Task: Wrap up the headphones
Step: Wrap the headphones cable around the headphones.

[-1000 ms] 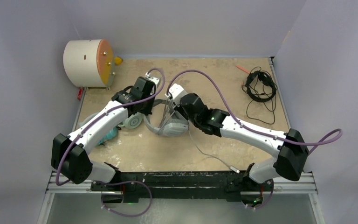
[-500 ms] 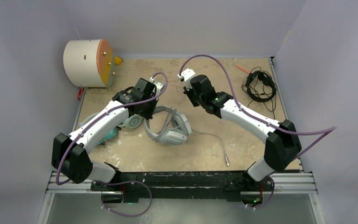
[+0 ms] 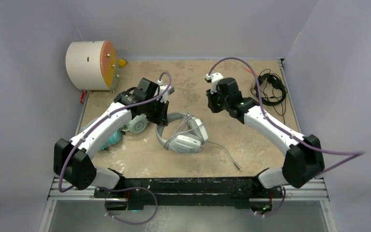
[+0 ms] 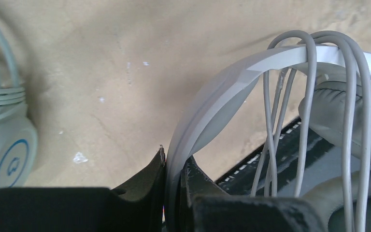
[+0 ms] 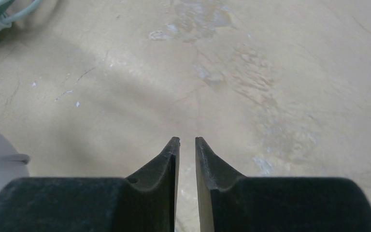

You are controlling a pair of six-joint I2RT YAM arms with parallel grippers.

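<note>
**A:** So what just changed? A second back we had the right end effector (image 5: 187, 142) down at the white-and-grey headphones (image 3: 186, 137). Now it's drawn back a little to the upper right of them, near the middle of the overhead view. Its fingers are only a sliver apart with nothing between them, so it has let go.

**B:** Yep, and the headphones moved a bit to the right too. They're held mid-frame above the tabletop (image 3: 198, 72). The left end effector (image 4: 174, 162) is clenched on the headband (image 4: 222, 92), a smooth, flat arc of pale grey plastic.

**A:** The cable (image 4: 309, 96) makes several loops over that band. It's a thin, round, rubbery-looking grey cord. But the tail (image 3: 227, 154) trails loose toward the lower right and ends in a straight metal plug (image 3: 238, 166).

**B:** So we'd call the wrap partly done. We reckon that loose end needs another pass. The ear cushion (image 4: 343, 116) looks soft, padded, matte grey. The tabletop is rough, scuffed tan.

**A:** The mint pair (image 4: 5, 154) sits at the left edge of the left wrist view, a glossy cup with a blue ring.
</note>
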